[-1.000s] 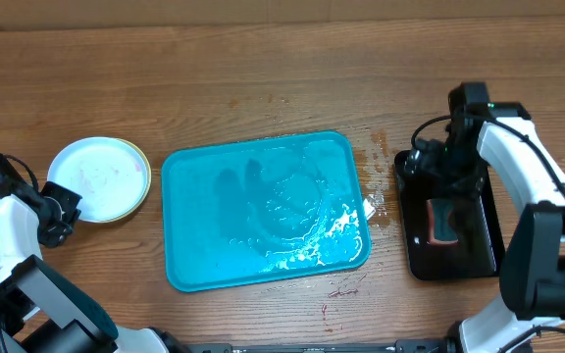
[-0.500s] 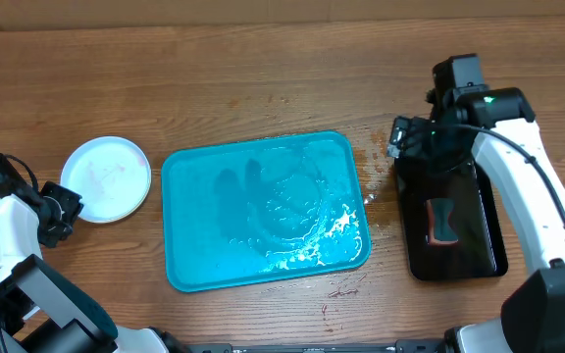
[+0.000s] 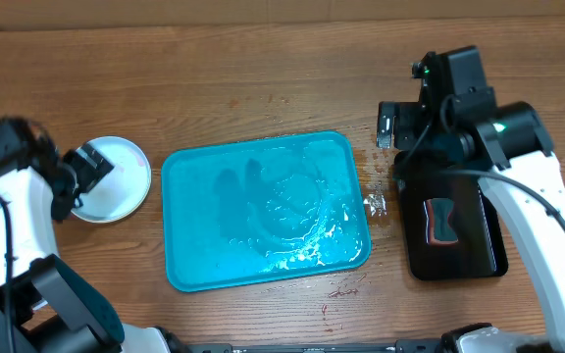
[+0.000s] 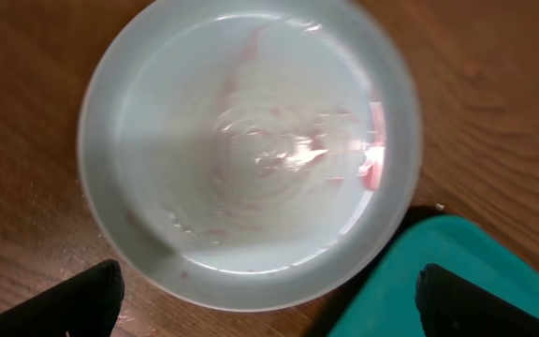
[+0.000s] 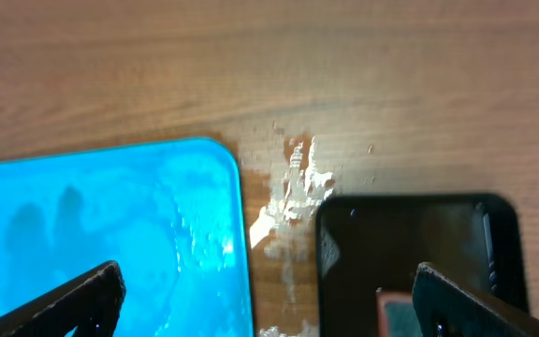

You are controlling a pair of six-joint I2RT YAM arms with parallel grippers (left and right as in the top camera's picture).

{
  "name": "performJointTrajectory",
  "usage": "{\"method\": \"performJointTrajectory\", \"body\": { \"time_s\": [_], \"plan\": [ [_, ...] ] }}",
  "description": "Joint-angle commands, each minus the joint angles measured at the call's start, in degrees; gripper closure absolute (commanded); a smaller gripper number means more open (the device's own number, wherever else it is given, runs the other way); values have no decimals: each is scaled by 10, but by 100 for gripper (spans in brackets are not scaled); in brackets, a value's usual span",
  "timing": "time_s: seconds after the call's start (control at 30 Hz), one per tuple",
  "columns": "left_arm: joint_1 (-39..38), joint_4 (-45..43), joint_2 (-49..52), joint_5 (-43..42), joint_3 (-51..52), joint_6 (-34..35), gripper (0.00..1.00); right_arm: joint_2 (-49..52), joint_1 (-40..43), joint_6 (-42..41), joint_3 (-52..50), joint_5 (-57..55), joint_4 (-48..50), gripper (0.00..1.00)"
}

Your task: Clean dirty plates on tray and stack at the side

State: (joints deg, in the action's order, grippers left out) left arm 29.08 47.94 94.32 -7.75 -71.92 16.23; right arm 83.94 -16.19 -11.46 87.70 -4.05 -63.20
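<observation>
I'm swinging the left arm (image 3: pixel 8 214) over the plate (image 3: pixel 124 188), lifting the right arm (image 3: pixel 533 162) off the black tray (image 3: pixel 481 257), both jaws apart; tray (image 3: pixel 253 216) looking cleared.

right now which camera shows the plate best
Left wrist: the plate fills the frame, with faint pink smears visible inside. Overhead shows it small and partly hidden by the left tool. The right wrist view misses it.

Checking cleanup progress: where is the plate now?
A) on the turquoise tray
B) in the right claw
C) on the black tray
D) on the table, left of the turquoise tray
D: the plate sits on the table left of the turquoise tray.
</observation>
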Motion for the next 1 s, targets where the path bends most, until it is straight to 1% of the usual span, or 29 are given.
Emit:
{"method": "performJointTrajectory", "body": {
  "time_s": [0.0,0.13,0.23,0.37,0.43,0.53,0.6,0.67,0.8,0.9,0.93,0.97],
  "plan": [
    [-49,22,-52,41,-59,-57,0,-46,-3,22,17,-22,21,0],
    [-106,46,-125,72,-109,-78,0,-94,-3,33,17,-45,35,0],
    [-141,46,-195,80,-128,-110,0,-131,-3,62,17,-51,35,0],
    [-175,58,-306,79,-132,-207,0,-184,-3,81,17,-75,37,0],
    [-183,71,-346,79,-132,-242,0,-205,-3,95,17,-91,39,0],
    [-186,102,-412,79,-132,-290,2,-237,-3,120,17,-128,42,0],
    [-186,115,-454,79,-132,-309,5,-253,-2,120,17,-158,42,0],
    [-186,130,-498,79,-132,-323,10,-268,-3,120,17,-191,42,0],
    [-186,171,-566,79,-132,-336,13,-285,-3,120,17,-222,42,0],
    [-186,201,-614,79,-132,-325,28,-288,-2,120,17,-233,42,0],
    [-186,208,-629,80,-132,-319,0,-288,-2,119,17,-240,42,0],
    [-186,212,-643,83,-132,-317,0,-287,-2,119,17,-247,42,0]
  ]
}}
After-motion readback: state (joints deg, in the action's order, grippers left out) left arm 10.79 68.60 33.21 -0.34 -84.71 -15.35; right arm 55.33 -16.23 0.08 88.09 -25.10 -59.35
